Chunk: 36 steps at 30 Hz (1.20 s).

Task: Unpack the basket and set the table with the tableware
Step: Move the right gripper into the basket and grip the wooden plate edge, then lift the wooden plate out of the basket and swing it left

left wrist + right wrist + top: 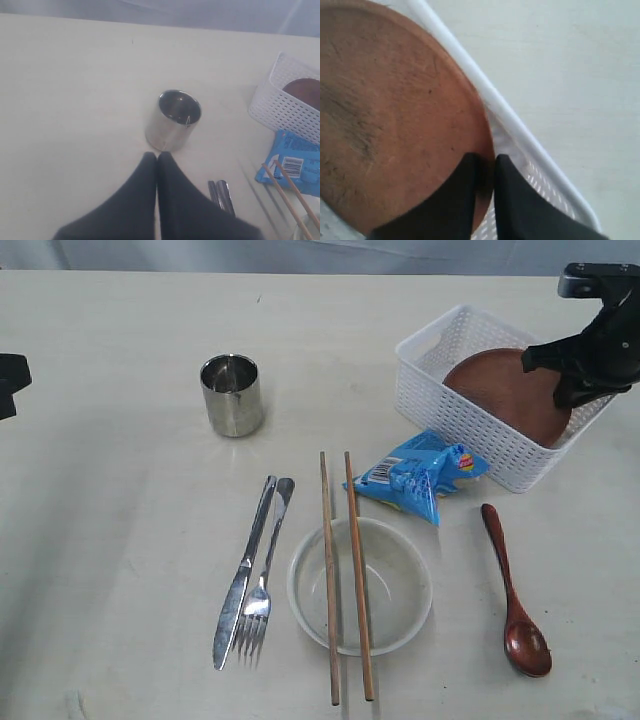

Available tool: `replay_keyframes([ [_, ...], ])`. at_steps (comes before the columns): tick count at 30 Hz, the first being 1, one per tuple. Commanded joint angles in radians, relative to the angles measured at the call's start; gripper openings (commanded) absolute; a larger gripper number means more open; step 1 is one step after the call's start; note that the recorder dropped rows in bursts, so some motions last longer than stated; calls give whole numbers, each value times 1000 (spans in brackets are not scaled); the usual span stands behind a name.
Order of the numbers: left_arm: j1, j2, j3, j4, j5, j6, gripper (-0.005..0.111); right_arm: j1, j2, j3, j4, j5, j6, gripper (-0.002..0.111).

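In the exterior view, the plate (pixel 500 390) sits in the basket (pixel 470 435) at the right of the table (pixel 120 540), with the right gripper (pixel 568 395) at its rim.

In the left wrist view, the left gripper (pixel 157 159) is clenched on nothing, well short of the cup (pixel 175 120).

In the right wrist view, the right gripper's fingers (pixel 465 200) pinch the plate's edge, next to the basket wall.

The white rectangular plastic basket (pixel 470 435) has lattice-perforated sides; the brown round plate (pixel 500 390) shows darker smudges; the blue crinkled snack packet (pixel 415 475) bears a black-and-white barcode
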<state>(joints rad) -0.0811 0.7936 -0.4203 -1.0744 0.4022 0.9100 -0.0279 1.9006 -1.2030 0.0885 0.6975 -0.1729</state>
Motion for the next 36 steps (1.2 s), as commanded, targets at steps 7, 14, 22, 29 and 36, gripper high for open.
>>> replay_keyframes([
  [7, 0, -10, 4, -10, -4, -3, 0, -1, -116, 4, 19, 59, -26, 0],
  [14, 0, -14, 4, -25, -4, -3, 0, -1, -187, 4, 50, 67, -26, 0],
  [22, 0, -14, 4, -29, -4, -3, 0, -24, -257, 4, 150, 89, -60, 0],
  [29, 0, -14, 4, -31, -9, -3, 0, -39, -334, 4, 247, 97, -105, 0],
  [36, 0, -14, 4, -31, -9, -3, 0, -37, -352, 4, 369, 137, -169, 0],
])
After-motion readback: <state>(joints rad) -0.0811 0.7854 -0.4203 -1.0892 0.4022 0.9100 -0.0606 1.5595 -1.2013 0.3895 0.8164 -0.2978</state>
